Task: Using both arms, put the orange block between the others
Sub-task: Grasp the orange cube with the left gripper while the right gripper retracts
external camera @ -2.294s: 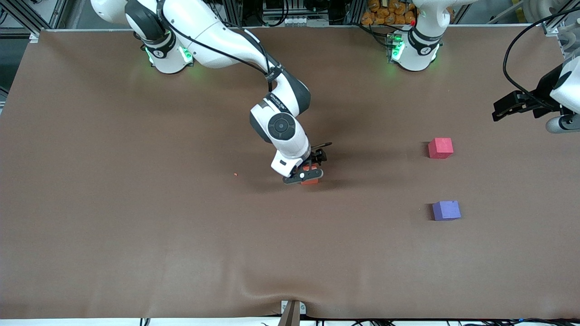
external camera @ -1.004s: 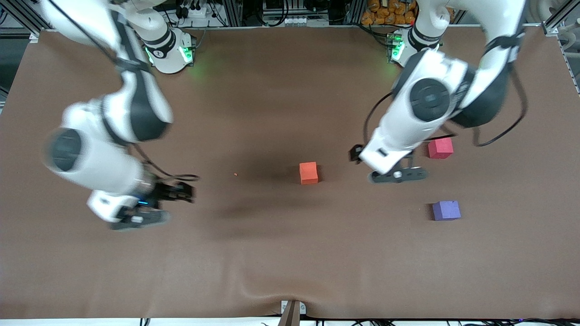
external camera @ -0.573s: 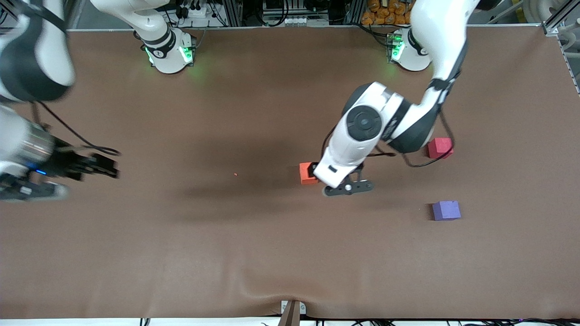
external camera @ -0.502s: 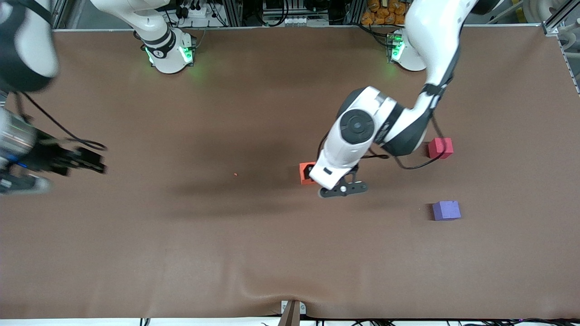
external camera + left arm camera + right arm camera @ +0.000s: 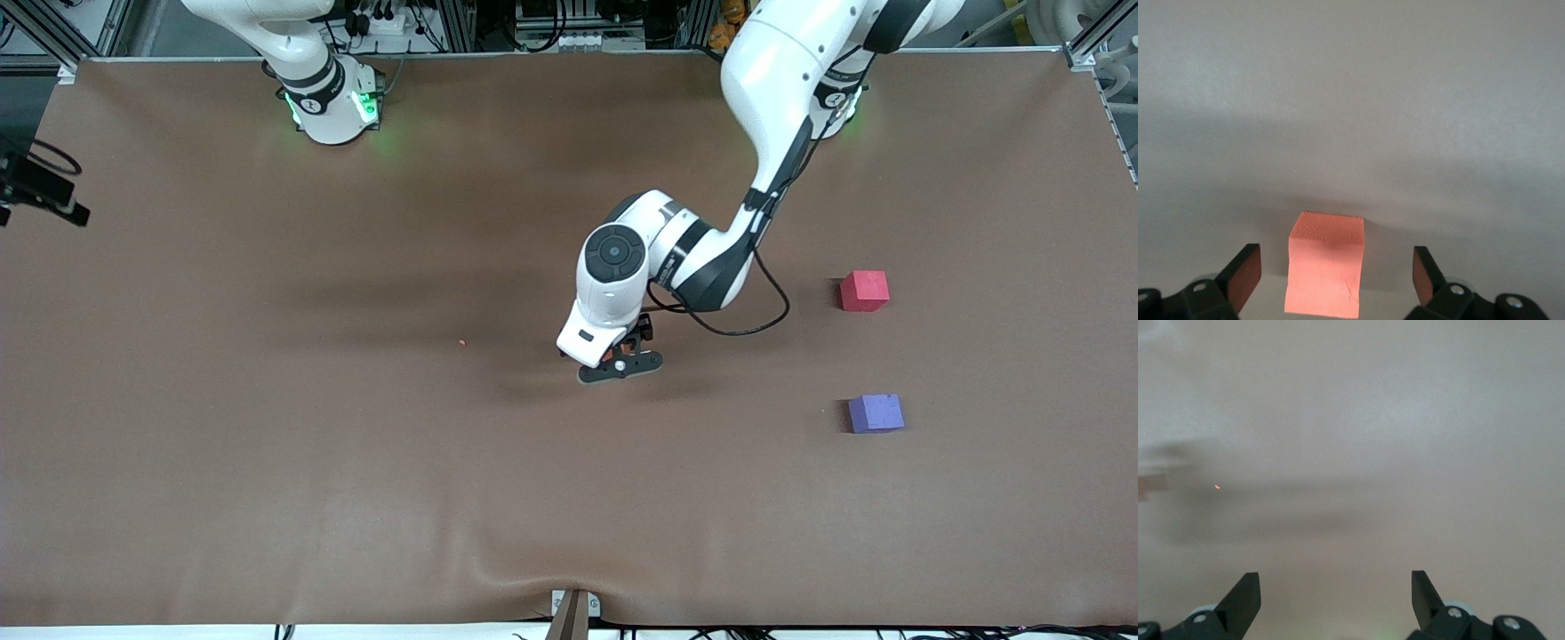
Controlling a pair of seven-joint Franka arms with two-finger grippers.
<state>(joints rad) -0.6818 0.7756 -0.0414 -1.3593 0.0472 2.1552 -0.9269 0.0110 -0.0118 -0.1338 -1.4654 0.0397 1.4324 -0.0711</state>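
Note:
The orange block (image 5: 1326, 263) sits on the brown table cover below the fingers of my left gripper (image 5: 1336, 267), which is open, with a gap on each side of the block. In the front view the left gripper (image 5: 620, 363) is low over the middle of the table and its hand hides the block. The red-pink cube (image 5: 864, 291) and the purple cube (image 5: 876, 413) lie apart toward the left arm's end, the purple one nearer the front camera. My right gripper (image 5: 1335, 587) is open, empty and high over the right arm's end of the table.
A tiny orange crumb (image 5: 461, 341) lies on the cover between the block and the right arm's end. The cover has a wrinkle by a metal bracket (image 5: 573, 613) at the table's front edge. A black part of the right hand (image 5: 40, 188) shows at the table's end.
The left arm swung from beside the red-pink cube to the orange block and came down above it. The right arm pulled back to its end of the table, almost out of the front view.

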